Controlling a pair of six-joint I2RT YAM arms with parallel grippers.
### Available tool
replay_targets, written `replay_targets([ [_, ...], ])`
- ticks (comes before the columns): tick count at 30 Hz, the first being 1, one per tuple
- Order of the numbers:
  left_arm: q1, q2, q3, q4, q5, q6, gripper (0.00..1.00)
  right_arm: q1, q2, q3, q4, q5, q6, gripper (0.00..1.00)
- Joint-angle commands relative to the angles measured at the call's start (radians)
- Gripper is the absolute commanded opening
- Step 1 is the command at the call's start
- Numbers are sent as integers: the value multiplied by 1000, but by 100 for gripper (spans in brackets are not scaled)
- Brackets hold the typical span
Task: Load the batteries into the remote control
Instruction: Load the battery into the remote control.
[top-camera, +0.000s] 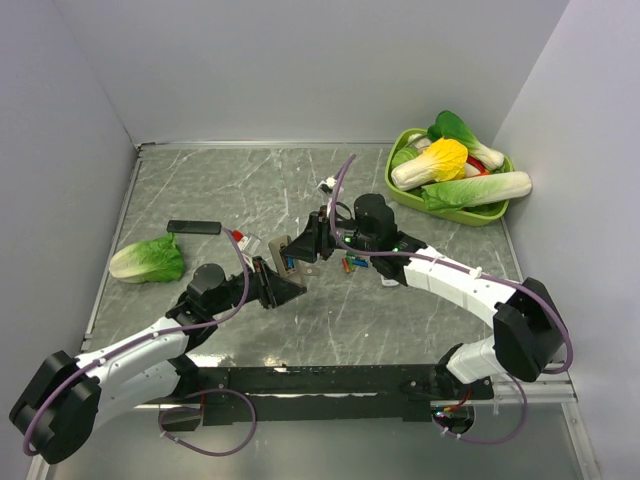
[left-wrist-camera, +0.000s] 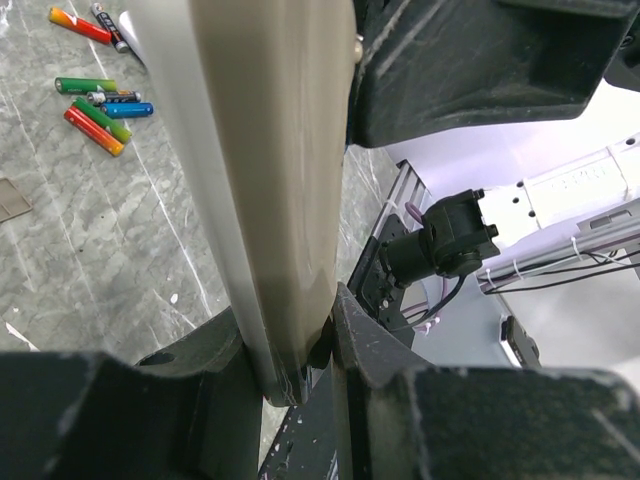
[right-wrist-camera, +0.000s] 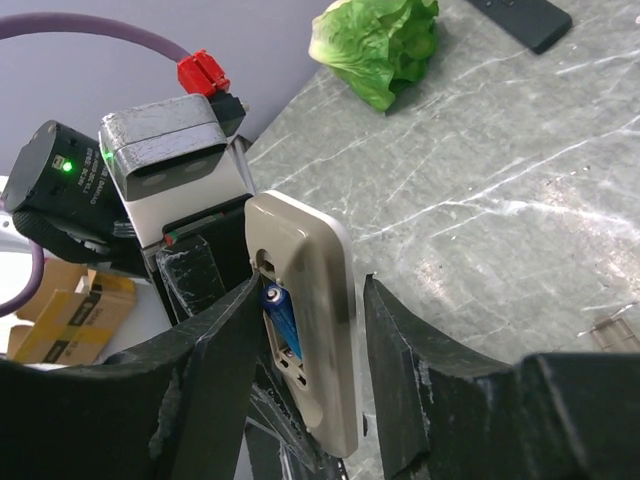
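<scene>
Half open, right claw (right-wrist-camera: 306, 305) straddles remote control (right-wrist-camera: 325, 340).

A slim grey-beige remote control (right-wrist-camera: 305, 330) is held aloft, one blue battery (right-wrist-camera: 281, 318) in its open back. Green, red and orange batteries (left-wrist-camera: 98, 108) lie loose on the marble tabletop (left-wrist-camera: 90, 260).

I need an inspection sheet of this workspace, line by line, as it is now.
Surface: grey marbled tabletop.
Job's things: slim grey-beige remote control, blue battery in its open recess; loose coloured batteries on the table.
Clutter: green lettuce leaf, flat black bar, green basket of toy vegetables.
Hands: left hand shut on the remote; right hand open, straddling it.
Cables: purple cables along both arms.
Surroundings: plain grey walls.
</scene>
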Motion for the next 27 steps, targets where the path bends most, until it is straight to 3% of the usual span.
replay_targets([
  [1, -4, -18, 47, 71, 27, 33, 4, -8, 20, -2, 62, -43, 2, 50],
  [9, -4, -49, 49, 47, 11, 50, 4, -8, 36, 3, 38, -56, -14, 41],
  [16, -4, -65, 56, 4, -17, 68, 4, -7, 34, 26, -23, -31, -58, 42],
  [27, -4, 74, 49, -4, -78, -19, 3, 4, -7, 121, -194, 109, -176, 63],
])
